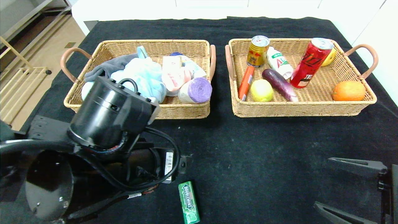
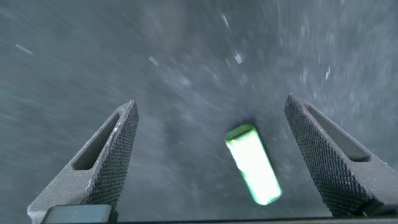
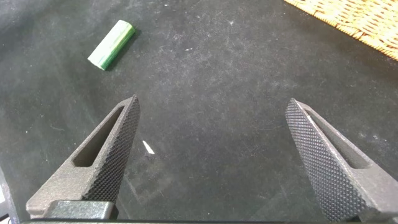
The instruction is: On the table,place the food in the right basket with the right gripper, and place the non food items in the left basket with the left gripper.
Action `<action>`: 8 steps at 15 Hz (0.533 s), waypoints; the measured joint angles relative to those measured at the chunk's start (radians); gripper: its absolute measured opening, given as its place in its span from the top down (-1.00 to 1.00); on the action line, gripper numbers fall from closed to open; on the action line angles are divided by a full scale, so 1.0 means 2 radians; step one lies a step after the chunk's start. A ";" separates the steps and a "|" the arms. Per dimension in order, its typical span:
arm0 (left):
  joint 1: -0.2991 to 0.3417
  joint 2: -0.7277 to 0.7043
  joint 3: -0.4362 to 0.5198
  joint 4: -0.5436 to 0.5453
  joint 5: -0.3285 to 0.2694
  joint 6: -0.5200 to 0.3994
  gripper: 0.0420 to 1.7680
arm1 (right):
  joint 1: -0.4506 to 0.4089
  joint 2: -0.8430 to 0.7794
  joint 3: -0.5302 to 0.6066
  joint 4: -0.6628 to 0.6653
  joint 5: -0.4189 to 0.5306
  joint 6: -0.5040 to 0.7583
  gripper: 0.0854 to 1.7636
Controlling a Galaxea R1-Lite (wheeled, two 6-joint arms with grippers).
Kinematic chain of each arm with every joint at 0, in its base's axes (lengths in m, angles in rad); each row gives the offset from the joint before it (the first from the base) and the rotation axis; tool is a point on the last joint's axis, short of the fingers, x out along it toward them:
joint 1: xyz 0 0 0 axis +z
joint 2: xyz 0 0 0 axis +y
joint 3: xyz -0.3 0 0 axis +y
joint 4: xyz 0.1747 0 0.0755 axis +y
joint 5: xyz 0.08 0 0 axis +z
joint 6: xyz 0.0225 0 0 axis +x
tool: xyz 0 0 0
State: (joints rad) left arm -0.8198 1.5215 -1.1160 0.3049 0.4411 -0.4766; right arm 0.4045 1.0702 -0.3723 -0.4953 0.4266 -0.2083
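A small green chewing-gum pack (image 1: 188,203) lies on the black table (image 1: 264,146) near its front edge. My left gripper (image 2: 211,109) hangs open above it, and the pack (image 2: 252,163) shows on the cloth between the fingers' lines, untouched. In the head view the left arm hides that gripper. My right gripper (image 1: 322,182) is open and empty at the front right, with the pack (image 3: 112,44) off to one side. The lemon (image 1: 261,90) and sausage (image 1: 246,81) lie in the right basket (image 1: 298,110). The towel (image 1: 108,67), pouf (image 1: 143,76), pink bottle (image 1: 174,74) and purple-ended roll (image 1: 197,90) fill the left basket (image 1: 183,112).
The right basket also holds an eggplant (image 1: 279,84), an orange (image 1: 349,90), a red can (image 1: 311,62), a gold can (image 1: 257,51) and a white bottle (image 1: 279,62). The bulky left arm (image 1: 108,118) covers the front left of the table. A basket corner (image 3: 354,22) shows in the right wrist view.
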 joint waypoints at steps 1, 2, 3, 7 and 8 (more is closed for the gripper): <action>-0.009 0.011 -0.007 0.012 0.001 -0.012 -0.93 | 0.000 0.000 0.000 0.000 0.000 0.000 -0.94; -0.018 0.024 -0.014 0.021 0.002 -0.024 -0.93 | 0.000 0.000 0.000 0.000 0.000 0.000 -0.94; -0.024 0.034 -0.017 0.026 0.003 -0.032 -0.93 | 0.000 0.001 0.000 0.000 0.000 0.000 -0.94; -0.032 0.065 -0.021 0.030 0.002 -0.045 -0.94 | -0.001 0.003 0.001 0.000 0.000 -0.001 -0.94; -0.033 0.070 -0.020 0.030 0.001 -0.045 -0.94 | -0.001 0.003 0.001 0.000 0.000 -0.001 -0.94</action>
State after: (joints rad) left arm -0.8855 1.6615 -1.1560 0.3645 0.4430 -0.5670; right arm 0.4034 1.0757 -0.3713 -0.4955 0.4266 -0.2100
